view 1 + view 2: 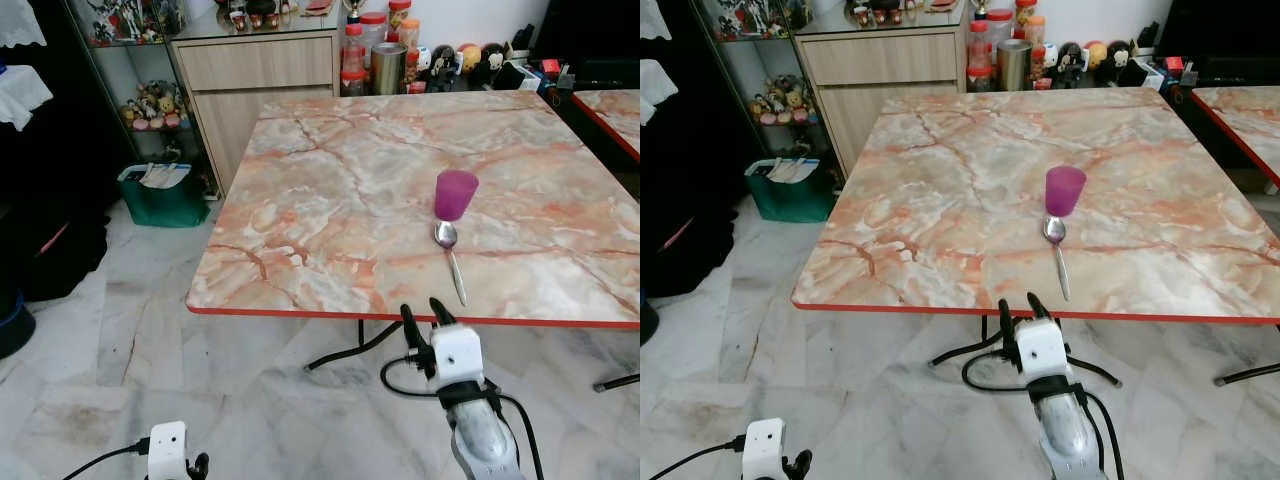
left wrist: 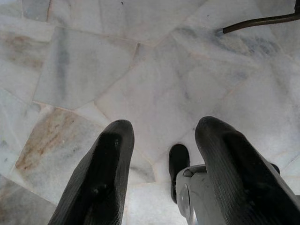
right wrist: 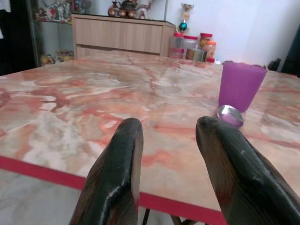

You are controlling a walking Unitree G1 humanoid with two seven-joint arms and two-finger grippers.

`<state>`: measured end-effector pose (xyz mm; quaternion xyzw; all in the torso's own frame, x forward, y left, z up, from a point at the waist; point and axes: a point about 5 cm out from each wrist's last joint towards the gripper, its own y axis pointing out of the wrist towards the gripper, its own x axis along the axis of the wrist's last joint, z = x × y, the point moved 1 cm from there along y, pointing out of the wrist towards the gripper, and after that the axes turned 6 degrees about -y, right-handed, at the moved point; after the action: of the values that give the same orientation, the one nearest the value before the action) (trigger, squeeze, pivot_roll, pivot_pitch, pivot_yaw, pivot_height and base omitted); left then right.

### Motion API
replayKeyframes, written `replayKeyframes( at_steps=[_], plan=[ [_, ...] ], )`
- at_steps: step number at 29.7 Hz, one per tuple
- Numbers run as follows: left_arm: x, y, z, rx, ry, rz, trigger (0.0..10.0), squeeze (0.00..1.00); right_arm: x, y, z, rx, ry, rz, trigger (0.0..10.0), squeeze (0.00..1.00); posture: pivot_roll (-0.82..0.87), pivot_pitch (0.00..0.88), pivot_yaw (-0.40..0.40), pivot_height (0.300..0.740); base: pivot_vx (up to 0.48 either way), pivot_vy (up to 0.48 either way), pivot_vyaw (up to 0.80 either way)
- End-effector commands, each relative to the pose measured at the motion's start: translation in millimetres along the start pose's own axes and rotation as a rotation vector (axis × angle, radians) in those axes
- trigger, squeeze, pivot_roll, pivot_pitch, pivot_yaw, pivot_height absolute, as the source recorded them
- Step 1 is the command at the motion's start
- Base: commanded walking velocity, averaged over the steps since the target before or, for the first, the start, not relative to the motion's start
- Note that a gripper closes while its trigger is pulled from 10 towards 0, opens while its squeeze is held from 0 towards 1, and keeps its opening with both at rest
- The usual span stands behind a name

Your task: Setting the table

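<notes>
A purple cup [image 1: 455,193] stands upright on the marble table [image 1: 330,200] toward its near right. A metal spoon [image 1: 450,256] lies just in front of the cup, bowl toward it, handle pointing at the red front edge. My right gripper [image 1: 425,313] is raised just before that edge, a little left of the spoon handle, open and empty; the cup [image 3: 240,86] and spoon bowl [image 3: 231,115] lie ahead of its fingers [image 3: 117,168]. My left gripper [image 2: 161,140] hangs low over the floor, open and empty.
A wooden cabinet [image 1: 255,85] with jars and a metal tin [image 1: 388,67] stands behind the table. A green bin [image 1: 160,195] sits on the floor at the left. A second table's corner [image 1: 610,110] is at the far right. Black table legs [image 1: 345,350] run under the front edge.
</notes>
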<state>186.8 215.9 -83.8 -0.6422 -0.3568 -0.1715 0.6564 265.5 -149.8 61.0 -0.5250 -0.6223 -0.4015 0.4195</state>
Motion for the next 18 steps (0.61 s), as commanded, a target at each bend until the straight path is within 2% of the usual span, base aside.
replayKeyframes(
  at_steps=[1,2,3,6,8,11,18],
  plan=[
    [-2.4,-0.4,0.9,0.01,-0.005,0.01,10.0,0.0,-1.5,11.3,-7.5,-0.067,0.053,0.049,10.0,0.0,0.06,0.0,0.061,0.74,0.0,0.0,0.0],
    [-2.4,-0.4,0.9,0.01,-0.005,0.01,10.0,0.0,-1.5,11.3,-7.5,-0.067,0.053,0.049,10.0,0.0,0.06,0.0,0.061,0.74,0.0,0.0,0.0],
    [-2.3,0.0,-0.8,0.007,-0.006,0.013,10.0,0.0,-3.1,27.6,-18.5,-0.151,0.08,0.097,10.0,0.0,0.06,0.0,0.062,0.74,0.0,0.0,0.0],
    [-1.6,0.7,-3.3,0.003,-0.005,0.015,10.0,0.0,4.4,47.5,-29.0,-0.191,0.123,0.101,10.0,0.0,0.06,0.0,0.059,0.74,0.0,0.0,0.0],
    [-1.1,0.9,-3.6,0.003,-0.005,0.015,10.0,0.0,8.5,51.4,-31.1,-0.192,0.131,0.084,10.0,0.0,0.06,0.0,0.056,0.74,0.0,0.0,0.0],
    [-0.1,1.2,-3.6,0.005,-0.009,0.012,10.0,0.0,11.5,58.0,-29.1,-0.177,0.124,0.088,10.0,0.0,0.06,0.0,0.052,0.74,0.0,0.0,0.0],
    [-2.1,0.9,-5.4,0.005,-0.01,0.017,10.0,0.0,19.4,69.4,-13.1,-0.126,0.139,0.081,10.0,0.0,0.06,0.0,0.05,0.74,0.0,0.0,0.0]
  ],
)
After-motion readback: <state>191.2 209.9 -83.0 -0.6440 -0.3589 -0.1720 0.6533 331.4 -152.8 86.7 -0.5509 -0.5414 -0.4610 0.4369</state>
